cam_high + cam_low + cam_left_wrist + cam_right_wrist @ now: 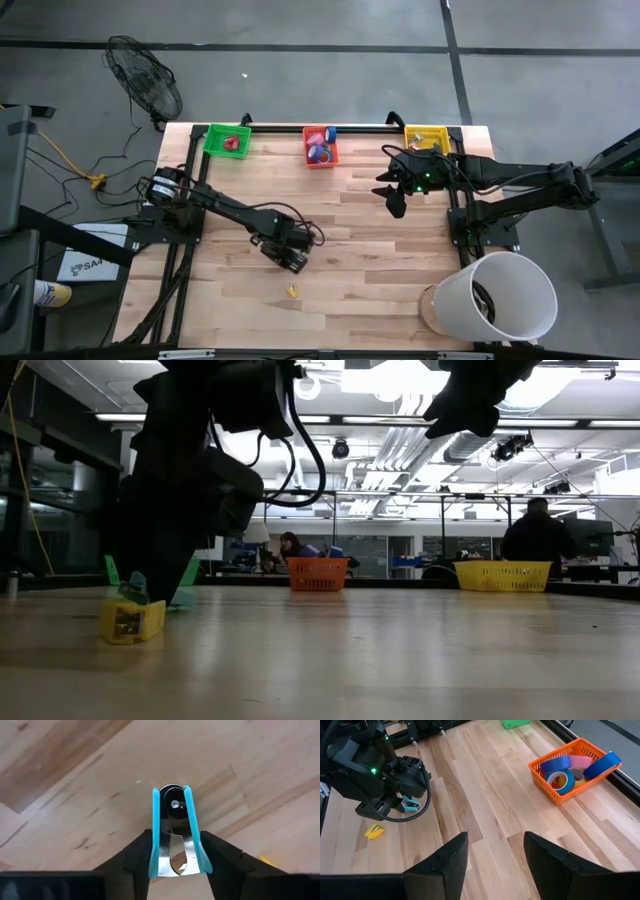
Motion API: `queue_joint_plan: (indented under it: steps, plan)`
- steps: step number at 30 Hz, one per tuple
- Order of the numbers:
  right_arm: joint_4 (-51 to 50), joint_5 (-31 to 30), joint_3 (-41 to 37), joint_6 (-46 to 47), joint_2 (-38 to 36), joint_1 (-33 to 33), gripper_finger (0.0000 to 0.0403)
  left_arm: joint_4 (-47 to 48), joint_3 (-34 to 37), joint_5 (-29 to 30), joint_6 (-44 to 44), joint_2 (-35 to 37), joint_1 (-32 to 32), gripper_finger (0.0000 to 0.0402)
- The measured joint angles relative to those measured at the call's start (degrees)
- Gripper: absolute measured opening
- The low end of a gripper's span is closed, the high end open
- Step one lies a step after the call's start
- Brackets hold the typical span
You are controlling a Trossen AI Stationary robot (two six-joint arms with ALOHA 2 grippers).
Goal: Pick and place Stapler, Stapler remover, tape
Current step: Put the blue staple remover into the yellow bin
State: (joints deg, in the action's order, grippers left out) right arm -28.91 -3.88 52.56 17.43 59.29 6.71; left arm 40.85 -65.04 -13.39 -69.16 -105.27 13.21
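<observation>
Remover (175, 837), the teal-handled staple one, sits between my left fingers (134, 855), its metal claws pointing along the bare wood. From above, my left gripper (290, 258) hangs over the middle of the table (380, 260), with the remover still on the surface as far as I can tell. I judge the fingers just closing and the lift still to come; then I must swing to a bin and let go over it. Which bin it belongs in I cannot tell.

Close by lies a small yellow stapler (292, 292) on the wood, just nearer the table's front edge than my left gripper; in the low view (132, 620) it rests right beside my arm, untouched.

Along the far edge stand three bins: green (227, 140) holding something red, orange (320, 146) full of tape (561, 779) in blue, pink and yellow, and yellow (426, 138). My right gripper (397, 198) waits near the yellow bin, its fingers (446, 857) part open on nothing.

A white bucket (495, 295) stands at the near right corner, well off my path. Nothing blocks the way to the bins; the dangling cable by my left wrist is the only thing to mind.
</observation>
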Motion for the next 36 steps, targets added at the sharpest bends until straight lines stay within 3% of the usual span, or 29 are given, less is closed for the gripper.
queue_joint_plan:
  steps: [7,15,23,30,36]
  plan:
    - [0.0,0.0,0.0,0.0,0.0,0.0,0.0184,-0.6,0.0,-1.7,4.2,-0.1,0.0,0.0131]
    - [0.0,0.8,0.0,-1.5,0.0,0.0,0.0184,-0.2,-0.3,0.1,12.8,0.0,0.0,0.0130]
    - [1.1,9.2,0.0,-6.4,0.0,0.0,0.0185,-0.4,-5.6,11.6,25.2,1.1,-1.3,0.0130]
    - [6.4,17.7,0.0,-9.0,0.0,0.0,0.0185,0.5,-16.9,23.9,46.6,1.5,-2.7,0.0130]
    - [8.0,20.4,0.0,-12.5,0.0,-0.5,0.0182,0.7,-27.4,32.9,65.3,1.6,-3.2,0.0130]
